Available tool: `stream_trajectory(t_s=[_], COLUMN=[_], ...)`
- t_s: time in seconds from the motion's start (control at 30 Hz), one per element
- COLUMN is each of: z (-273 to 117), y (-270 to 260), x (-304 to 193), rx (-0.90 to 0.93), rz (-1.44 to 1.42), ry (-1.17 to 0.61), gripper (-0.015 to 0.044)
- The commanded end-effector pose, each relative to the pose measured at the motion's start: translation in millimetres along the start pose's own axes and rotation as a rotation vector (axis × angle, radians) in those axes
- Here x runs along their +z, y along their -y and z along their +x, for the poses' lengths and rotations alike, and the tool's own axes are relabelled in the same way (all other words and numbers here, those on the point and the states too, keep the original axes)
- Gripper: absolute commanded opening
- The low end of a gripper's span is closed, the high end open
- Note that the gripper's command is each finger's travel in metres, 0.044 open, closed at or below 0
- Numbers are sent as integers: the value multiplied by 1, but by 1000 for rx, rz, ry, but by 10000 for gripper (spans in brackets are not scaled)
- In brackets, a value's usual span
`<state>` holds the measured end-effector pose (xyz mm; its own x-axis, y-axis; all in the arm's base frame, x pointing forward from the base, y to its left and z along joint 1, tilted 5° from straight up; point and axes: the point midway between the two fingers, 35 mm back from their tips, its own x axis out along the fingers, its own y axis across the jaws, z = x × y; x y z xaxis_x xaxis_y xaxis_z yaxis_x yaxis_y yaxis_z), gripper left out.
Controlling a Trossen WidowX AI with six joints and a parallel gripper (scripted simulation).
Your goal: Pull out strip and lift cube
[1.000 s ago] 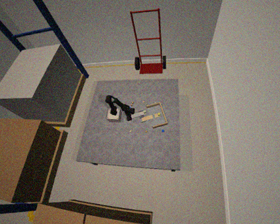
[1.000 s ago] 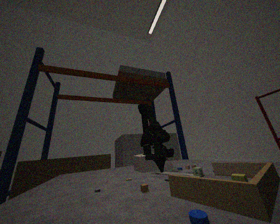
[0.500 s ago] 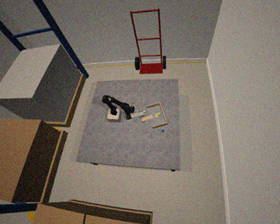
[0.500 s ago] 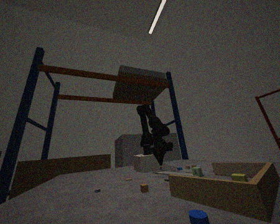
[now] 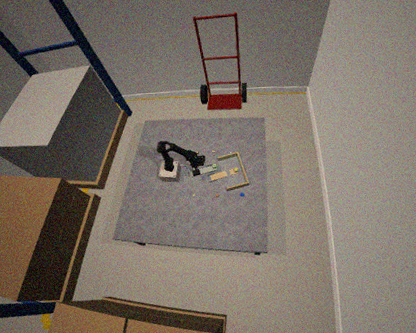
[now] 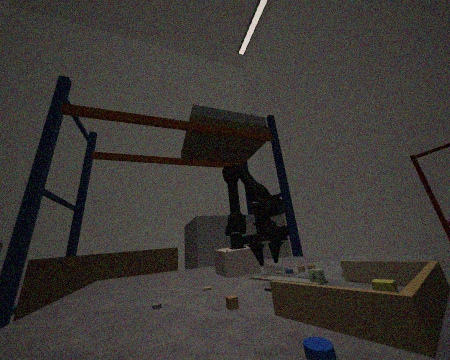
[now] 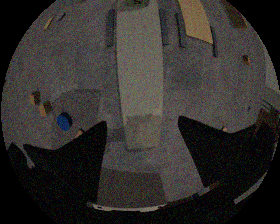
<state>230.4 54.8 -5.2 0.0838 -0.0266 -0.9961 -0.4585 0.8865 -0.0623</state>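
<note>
A pale strip (image 5: 206,171) (image 7: 141,75) lies flat, in one piece as far as it shows. The greenish labelled cube (image 5: 214,166) (image 6: 317,276) (image 7: 136,4) stands on its far part, cut off by the top edge of the wrist view. My gripper (image 5: 197,172) (image 6: 268,263) (image 7: 143,122) is open and empty, its fingers on either side of the strip's near end; their exact height over it is unclear. A tan strip (image 5: 218,176) (image 7: 196,21) lies beside it; a gap parts it from a tan piece (image 5: 232,172) with a yellow block (image 5: 236,170) (image 6: 384,285).
A three-sided wooden frame (image 5: 243,169) (image 6: 350,310) stands around the strips' far end. Dark low rails (image 7: 110,27) flank the strips. A blue cylinder (image 5: 242,194) (image 6: 319,348) and an orange block (image 6: 231,302) lie outside the frame. A blue round thing (image 7: 63,121) shows left in the wrist view.
</note>
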Motion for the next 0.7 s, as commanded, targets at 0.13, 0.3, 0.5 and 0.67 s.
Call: stream_trajectory(t_s=[0.13, 0.3, 0.5, 0.67], z=[-4, -6, -8, -10], y=[-1, -1, -2, -2], x=[29, 47, 68, 86], rx=[-6, -6, -6, -6], rz=[3, 3, 3, 3], ry=[5, 6, 7, 9], gripper=[440, 440, 440, 440])
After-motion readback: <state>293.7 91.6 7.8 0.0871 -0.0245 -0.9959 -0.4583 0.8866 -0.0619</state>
